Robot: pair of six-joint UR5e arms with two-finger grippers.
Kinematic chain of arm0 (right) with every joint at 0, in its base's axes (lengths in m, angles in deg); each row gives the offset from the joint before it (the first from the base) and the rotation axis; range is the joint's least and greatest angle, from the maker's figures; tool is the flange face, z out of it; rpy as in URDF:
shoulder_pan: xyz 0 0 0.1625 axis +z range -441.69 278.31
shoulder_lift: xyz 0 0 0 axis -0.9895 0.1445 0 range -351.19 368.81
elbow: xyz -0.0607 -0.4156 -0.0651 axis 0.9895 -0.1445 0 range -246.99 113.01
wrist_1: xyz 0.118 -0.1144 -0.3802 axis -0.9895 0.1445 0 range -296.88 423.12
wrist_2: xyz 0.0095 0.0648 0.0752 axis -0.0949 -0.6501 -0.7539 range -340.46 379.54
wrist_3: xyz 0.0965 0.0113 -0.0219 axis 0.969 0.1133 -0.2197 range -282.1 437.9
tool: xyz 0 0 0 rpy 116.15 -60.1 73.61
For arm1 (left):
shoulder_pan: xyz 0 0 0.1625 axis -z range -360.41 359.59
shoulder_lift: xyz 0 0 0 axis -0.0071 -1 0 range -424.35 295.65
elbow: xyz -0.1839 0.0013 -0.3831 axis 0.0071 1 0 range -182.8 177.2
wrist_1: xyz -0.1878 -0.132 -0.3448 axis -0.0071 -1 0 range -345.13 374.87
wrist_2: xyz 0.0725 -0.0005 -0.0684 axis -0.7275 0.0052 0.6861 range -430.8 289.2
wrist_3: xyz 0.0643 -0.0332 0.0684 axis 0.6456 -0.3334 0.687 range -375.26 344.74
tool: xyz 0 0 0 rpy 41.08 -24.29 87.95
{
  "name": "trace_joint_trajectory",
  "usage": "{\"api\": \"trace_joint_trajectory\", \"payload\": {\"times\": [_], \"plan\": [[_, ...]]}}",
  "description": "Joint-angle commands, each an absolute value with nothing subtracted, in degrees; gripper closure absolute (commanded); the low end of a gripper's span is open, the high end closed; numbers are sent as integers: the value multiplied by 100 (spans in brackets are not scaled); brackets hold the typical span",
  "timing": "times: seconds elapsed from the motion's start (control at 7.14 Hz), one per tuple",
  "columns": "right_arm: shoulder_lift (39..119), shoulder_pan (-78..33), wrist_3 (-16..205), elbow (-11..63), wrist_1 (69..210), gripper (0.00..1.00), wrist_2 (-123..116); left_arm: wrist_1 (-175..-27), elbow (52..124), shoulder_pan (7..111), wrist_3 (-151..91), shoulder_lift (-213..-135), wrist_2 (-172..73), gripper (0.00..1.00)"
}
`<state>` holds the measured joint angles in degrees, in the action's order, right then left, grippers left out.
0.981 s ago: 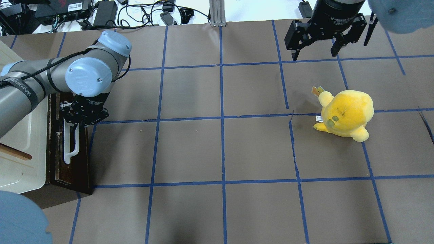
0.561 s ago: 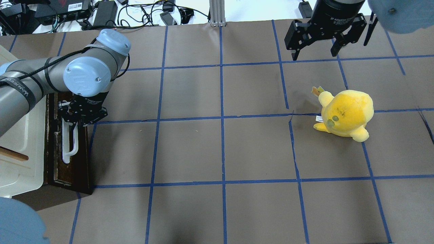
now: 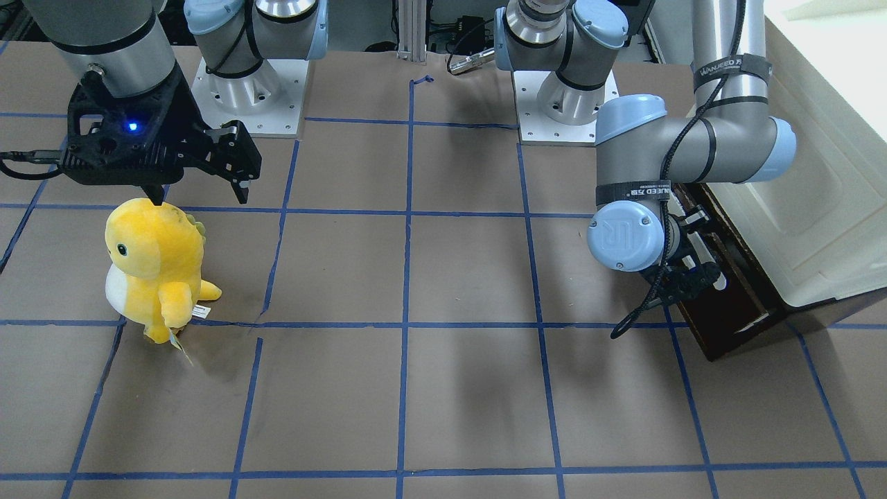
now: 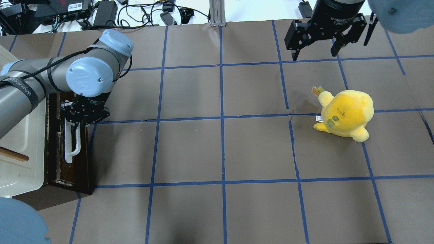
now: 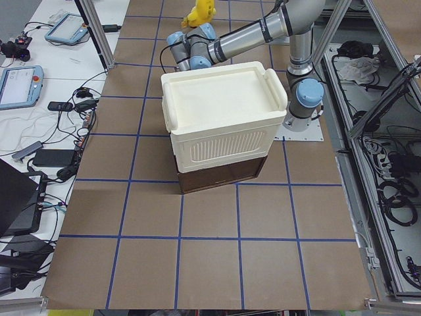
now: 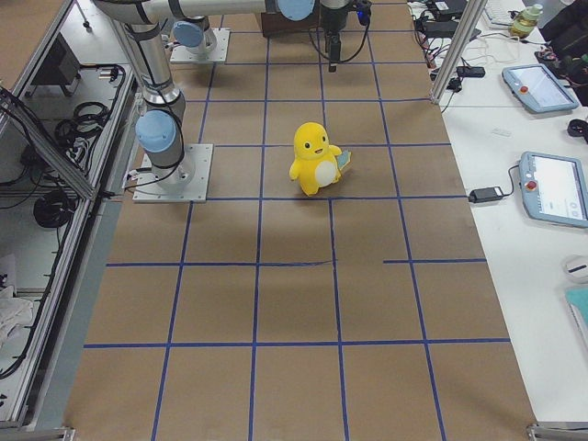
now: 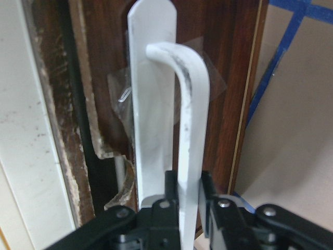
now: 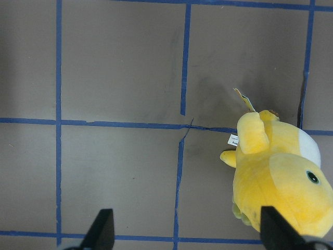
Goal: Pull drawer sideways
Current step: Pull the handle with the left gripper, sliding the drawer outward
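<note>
At 9 o'clock of the overhead view the drawer (image 4: 56, 162) sat low under the cream cabinet (image 4: 20, 159), its front facing the open surface (image 4: 220, 152). The jaws of the left arm (image 4: 89, 79) were clamped on the white bar handle (image 7: 190, 130), one on each side, likely so that a pull toward 3 o'clock would carry the drawer along. The jaws of the right arm (image 4: 334, 13) hung spread and empty near 1 o'clock, beyond the yellow plush toy (image 4: 346, 113), apparently parked clear.

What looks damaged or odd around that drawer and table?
The drawer front is chipped and scuffed along its edge beside the white handle, which the left end effector grips. Clear tape seems to patch the handle's mount. The brown table cover is torn near the yellow plush toy.
</note>
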<state>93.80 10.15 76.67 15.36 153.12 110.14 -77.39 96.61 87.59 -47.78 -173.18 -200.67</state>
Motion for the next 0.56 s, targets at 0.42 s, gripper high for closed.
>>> {"api": "trace_joint_trajectory", "payload": {"times": [0.42], "plan": [[9380, 1015, 7667, 1536, 15312, 0, 11015, -7898, 9477, 8907, -4954, -17351, -19896, 100]]}}
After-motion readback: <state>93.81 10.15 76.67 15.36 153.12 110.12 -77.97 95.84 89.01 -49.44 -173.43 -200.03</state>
